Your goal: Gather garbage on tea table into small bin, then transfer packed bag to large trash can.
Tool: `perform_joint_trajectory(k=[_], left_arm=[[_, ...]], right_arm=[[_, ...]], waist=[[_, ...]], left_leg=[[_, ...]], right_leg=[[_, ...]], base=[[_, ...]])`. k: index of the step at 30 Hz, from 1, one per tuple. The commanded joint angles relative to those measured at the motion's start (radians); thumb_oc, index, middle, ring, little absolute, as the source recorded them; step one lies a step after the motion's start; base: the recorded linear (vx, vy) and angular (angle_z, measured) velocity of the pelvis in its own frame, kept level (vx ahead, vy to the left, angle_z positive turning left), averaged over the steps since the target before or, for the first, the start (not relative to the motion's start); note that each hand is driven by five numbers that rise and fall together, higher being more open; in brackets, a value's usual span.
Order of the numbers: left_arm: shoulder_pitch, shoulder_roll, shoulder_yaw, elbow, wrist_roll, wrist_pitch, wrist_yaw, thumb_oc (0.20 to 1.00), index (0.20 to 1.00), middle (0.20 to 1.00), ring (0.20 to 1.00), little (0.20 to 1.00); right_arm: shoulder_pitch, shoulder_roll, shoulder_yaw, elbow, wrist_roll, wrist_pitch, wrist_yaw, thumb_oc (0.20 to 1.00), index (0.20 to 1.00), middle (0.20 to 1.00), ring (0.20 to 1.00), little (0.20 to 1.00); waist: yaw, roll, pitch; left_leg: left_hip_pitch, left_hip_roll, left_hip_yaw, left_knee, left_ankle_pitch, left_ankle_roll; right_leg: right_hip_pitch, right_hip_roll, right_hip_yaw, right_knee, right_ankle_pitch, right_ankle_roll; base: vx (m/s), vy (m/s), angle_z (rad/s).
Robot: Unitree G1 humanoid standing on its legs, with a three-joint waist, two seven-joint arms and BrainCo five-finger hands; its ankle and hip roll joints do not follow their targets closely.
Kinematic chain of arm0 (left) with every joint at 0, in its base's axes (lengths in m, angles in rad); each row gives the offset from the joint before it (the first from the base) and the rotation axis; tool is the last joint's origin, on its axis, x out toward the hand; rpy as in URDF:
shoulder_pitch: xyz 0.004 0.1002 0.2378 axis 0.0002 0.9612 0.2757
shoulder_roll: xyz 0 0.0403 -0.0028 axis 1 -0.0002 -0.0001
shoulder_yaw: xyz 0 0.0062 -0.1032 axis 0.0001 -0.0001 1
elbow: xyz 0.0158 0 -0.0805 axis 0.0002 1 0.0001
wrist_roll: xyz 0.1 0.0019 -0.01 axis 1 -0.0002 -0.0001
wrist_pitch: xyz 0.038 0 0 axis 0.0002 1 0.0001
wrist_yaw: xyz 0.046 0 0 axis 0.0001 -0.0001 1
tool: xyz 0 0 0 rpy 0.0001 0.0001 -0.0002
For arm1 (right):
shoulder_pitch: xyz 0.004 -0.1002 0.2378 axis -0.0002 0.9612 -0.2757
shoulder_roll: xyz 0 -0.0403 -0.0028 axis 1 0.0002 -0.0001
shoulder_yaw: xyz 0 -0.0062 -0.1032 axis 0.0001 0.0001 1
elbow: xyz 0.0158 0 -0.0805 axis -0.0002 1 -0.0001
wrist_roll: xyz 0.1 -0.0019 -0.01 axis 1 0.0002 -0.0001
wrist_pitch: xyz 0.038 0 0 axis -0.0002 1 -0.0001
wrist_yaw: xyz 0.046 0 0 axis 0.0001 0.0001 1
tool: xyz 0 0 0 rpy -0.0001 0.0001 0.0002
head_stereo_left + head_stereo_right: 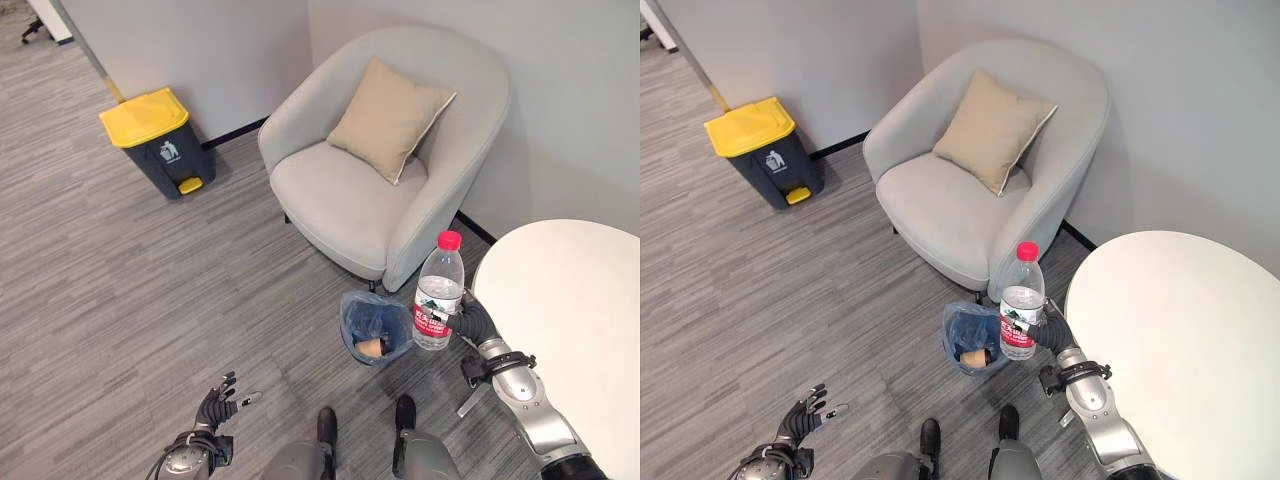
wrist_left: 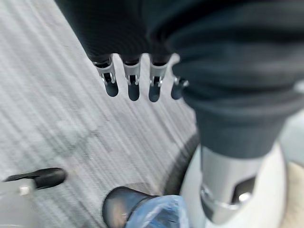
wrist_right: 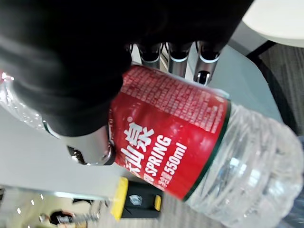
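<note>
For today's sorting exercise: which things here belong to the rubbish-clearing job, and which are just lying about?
Job: water bottle in the right hand; small bin, blue-lined; tea table; yellow-lidded trash can.
Lying about: armchair; cushion.

I've got both head eyes looking steeply down, sharing armchair (image 1: 385, 170), small bin (image 1: 375, 328), desk (image 1: 575, 310). Wrist cams sit very close: left faces carpet (image 2: 57, 109), right the bottle (image 3: 190, 147).

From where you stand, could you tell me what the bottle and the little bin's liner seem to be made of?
The bottle in the right hand looks like clear thin plastic: see-through ribbed walls, a red cap and a glossy printed label. The small bin's liner looks like thin blue plastic film, crinkled and slightly shiny, though that is less certain.
</note>
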Motion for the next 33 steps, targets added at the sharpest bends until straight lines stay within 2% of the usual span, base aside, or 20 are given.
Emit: perform_joint_trajectory(k=[1, 3, 5, 7, 8, 10, 11, 15, 21, 28, 33], left_arm=[[-0.072, 0.042, 0.004, -0.037, 0.018, -0.036, 0.002, 1.000, 1.000, 1.000, 1.000, 1.000], [-0.084, 0.041, -0.004, -0.037, 0.014, -0.038, 0.006, 1.000, 1.000, 1.000, 1.000, 1.000], [-0.124, 0.035, -0.032, -0.057, -0.028, -0.045, 0.026, 1.000, 1.000, 1.000, 1.000, 1.000], [-0.131, 0.031, -0.035, -0.057, -0.037, -0.047, 0.031, 1.000, 1.000, 1.000, 1.000, 1.000], [-0.164, 0.029, -0.050, -0.062, -0.069, -0.055, 0.053, 1.000, 1.000, 1.000, 1.000, 1.000], [-0.197, 0.029, -0.058, -0.064, -0.091, -0.061, 0.075, 1.000, 1.000, 1.000, 1.000, 1.000], [-0.218, 0.035, -0.063, -0.072, -0.105, -0.067, 0.090, 1.000, 1.000, 1.000, 1.000, 1.000], [-0.280, 0.053, -0.067, -0.095, -0.139, -0.083, 0.127, 1.000, 1.000, 1.000, 1.000, 1.000], [-0.357, 0.067, -0.044, -0.077, -0.206, -0.093, 0.176, 1.000, 1.000, 1.000, 1.000, 1.000], [-0.358, 0.073, -0.067, -0.095, -0.202, -0.094, 0.181, 1.000, 1.000, 1.000, 1.000, 1.000], [-0.385, 0.058, -0.056, -0.108, -0.249, -0.112, 0.220, 1.000, 1.000, 1.000, 1.000, 1.000]], right_arm=[[-0.122, -0.041, 0.017, -0.048, -0.012, -0.053, -0.035, 0.200, 0.200, 0.200, 0.200, 0.200], [-0.142, -0.047, 0.024, -0.035, -0.021, -0.051, -0.045, 0.200, 0.200, 0.200, 0.200, 0.200], [-0.251, -0.079, 0.068, 0.039, -0.071, -0.041, -0.093, 0.200, 0.200, 0.200, 0.200, 0.200], [-0.269, -0.083, 0.074, 0.059, -0.077, -0.036, -0.107, 0.200, 0.200, 0.200, 0.200, 0.200], [-0.334, -0.094, 0.100, 0.118, -0.086, -0.031, -0.142, 0.200, 0.200, 0.200, 0.200, 0.200], [-0.386, -0.098, 0.119, 0.183, -0.091, -0.025, -0.173, 0.200, 0.200, 0.200, 0.200, 0.200], [-0.425, -0.107, 0.130, 0.216, -0.099, -0.020, -0.190, 0.200, 0.200, 0.200, 0.200, 0.200], [-0.534, -0.121, 0.155, 0.316, -0.081, -0.006, -0.240, 0.200, 0.200, 0.200, 0.200, 0.200], [-0.720, -0.124, 0.179, 0.470, 0.017, -0.004, -0.284, 0.200, 0.200, 0.200, 0.200, 0.200], [-0.863, -0.130, 0.254, 0.542, 0.058, -0.002, -0.273, 0.200, 0.200, 0.200, 0.200, 0.200], [-0.935, -0.101, 0.302, 0.614, 0.057, 0.012, -0.287, 0.200, 0.200, 0.200, 0.200, 0.200]], waist=[[-0.005, -0.007, 0.023], [-0.004, -0.002, 0.035], [0.004, 0.012, 0.084], [0.007, 0.013, 0.091], [0.011, 0.016, 0.125], [0.016, 0.014, 0.145], [0.021, 0.017, 0.164], [0.030, 0.015, 0.196], [0.054, 0.021, 0.215], [0.089, 0.032, 0.209], [0.114, 0.038, 0.207]], left_leg=[[-0.043, 0.032, -0.063, 0.132, -0.114, -0.054], [-0.057, 0.033, -0.067, 0.142, -0.115, -0.055], [-0.139, 0.041, -0.081, 0.193, -0.108, -0.064], [-0.160, 0.044, -0.081, 0.209, -0.114, -0.066], [-0.226, 0.047, -0.086, 0.261, -0.120, -0.067], [-0.299, 0.041, -0.094, 0.313, -0.125, -0.066], [-0.328, 0.045, -0.102, 0.347, -0.157, -0.072], [-0.502, 0.040, -0.111, 0.464, -0.176, -0.066], [-0.789, 0.004, -0.122, 0.662, -0.217, -0.049], [-0.936, -0.015, -0.121, 0.736, -0.229, -0.032], [-0.977, -0.031, -0.139, 0.736, -0.223, -0.031]], right_leg=[[-0.009, -0.033, -0.018, 0.089, -0.118, 0.025], [-0.021, -0.034, -0.024, 0.104, -0.123, 0.022], [-0.098, -0.043, -0.031, 0.173, -0.144, 0.012], [-0.116, -0.045, -0.031, 0.194, -0.157, 0.010], [-0.176, -0.049, -0.033, 0.245, -0.170, 0.004], [-0.235, -0.053, -0.036, 0.289, -0.183, -0.003], [-0.270, -0.053, -0.031, 0.337, -0.220, 0.000], [-0.432, -0.066, -0.019, 0.445, -0.250, -0.012], [-0.711, -0.082, 0.025, 0.640, -0.299, -0.036], [-0.850, -0.089, 0.046, 0.706, -0.309, -0.041], [-0.884, -0.101, 0.035, 0.713, -0.313, -0.042]], base=[[-0.06, -0.072, 0.18], [-0.05, -0.050, 0.19], [-0.10, -0.078, 0.12], [-0.05, -0.036, 0.06], [-0.07, -0.043, 0.10], [-0.04, -0.052, 0.09], [0.02, -0.033, 0.08], [-0.06, 0.001, 0.17], [-0.05, 0.007, 0.12], [0.00, 0.006, 0.03], [0.00, -0.032, 0.09]])
